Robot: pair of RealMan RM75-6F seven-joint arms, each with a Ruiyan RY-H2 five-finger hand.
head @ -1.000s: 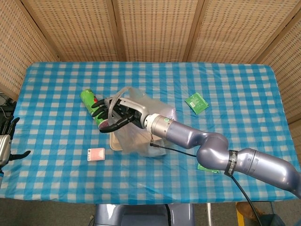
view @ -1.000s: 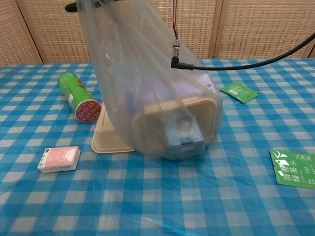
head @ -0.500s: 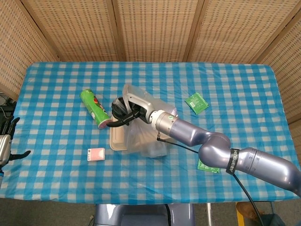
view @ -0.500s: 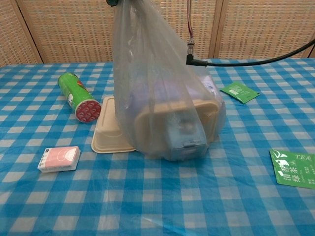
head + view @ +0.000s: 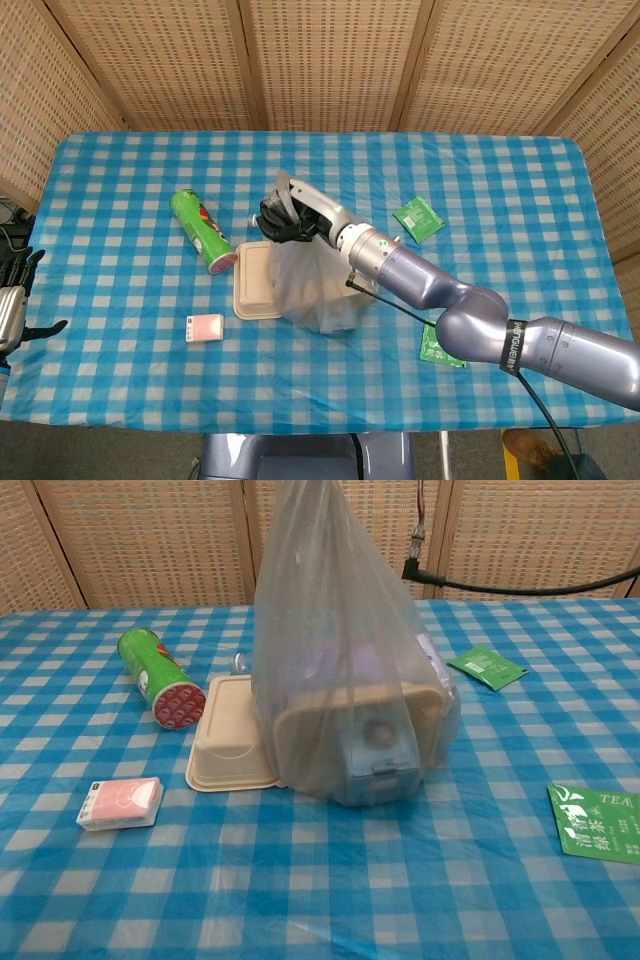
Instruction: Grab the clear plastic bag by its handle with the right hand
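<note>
The clear plastic bag (image 5: 315,285) (image 5: 345,650) stands upright on the checked table, pulled tall, with a beige box and a bluish item inside. My right hand (image 5: 285,218) grips the bag's gathered handle at the top, fingers curled around it; in the chest view that hand lies above the frame and only its cable (image 5: 520,584) shows. My left hand (image 5: 14,300) hangs at the far left edge beside the table, fingers spread, holding nothing.
A beige lidded tray (image 5: 256,280) (image 5: 228,736) lies against the bag's left side. A green snack can (image 5: 203,230) (image 5: 158,676) lies further left, a small pink packet (image 5: 204,327) (image 5: 121,802) in front. Green tea sachets (image 5: 419,217) (image 5: 594,821) lie right of the bag.
My right hand moved rightward with the handle, drawing the bag from a leftward lean to upright. The beige tray's left part came out from under the plastic.
</note>
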